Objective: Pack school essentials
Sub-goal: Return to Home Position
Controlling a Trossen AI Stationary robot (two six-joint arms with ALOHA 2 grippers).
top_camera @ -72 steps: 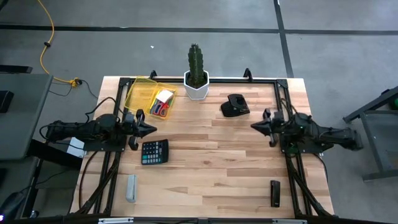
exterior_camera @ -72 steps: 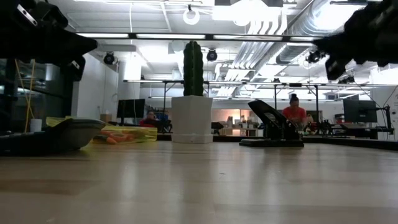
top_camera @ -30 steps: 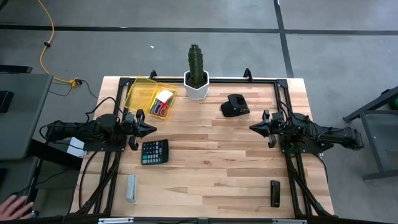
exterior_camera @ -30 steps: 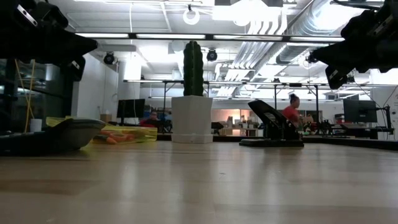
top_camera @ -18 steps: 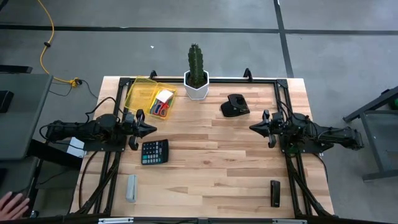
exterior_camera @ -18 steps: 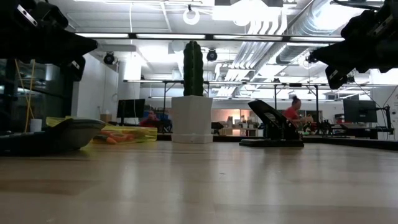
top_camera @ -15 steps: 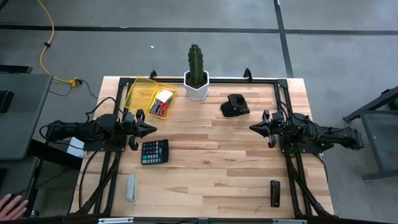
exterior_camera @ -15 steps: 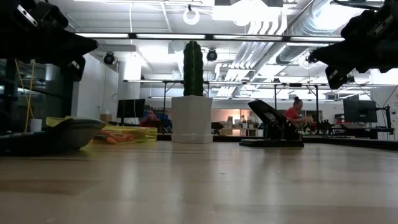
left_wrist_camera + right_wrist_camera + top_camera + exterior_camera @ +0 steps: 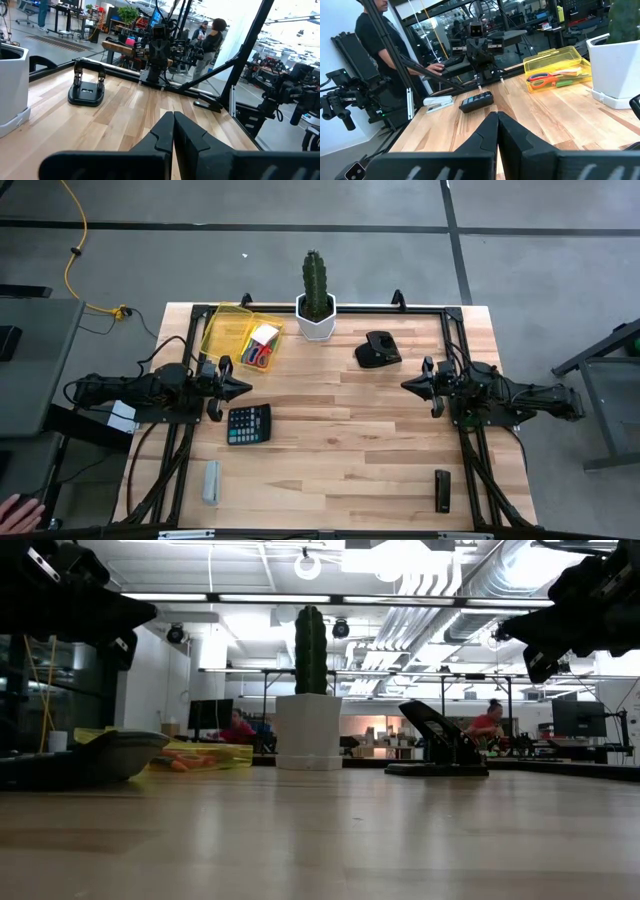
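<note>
Packed, seemingly, into the transparent yellow plastic box [image 9: 228,330] at the far left corner of the wooden table [image 9: 340,450], with red-handled scissors [image 9: 260,356] on top. Little to fear with left gripper [image 9: 244,387] and right gripper [image 9: 407,385] both pinched together, empty, at the sides, beyond clipping the black calculator [image 9: 248,423] just beside the left one. Impossible to tell which smaller pieces lie beneath the scissors.

You saw a transparent yellow box [image 9: 226,330], red-handled scissors [image 9: 260,356], a black calculator [image 9: 247,423], a green cactus [image 9: 315,283], its white pot [image 9: 317,323], and the pale wood-grained bench [image 9: 340,455].
</note>
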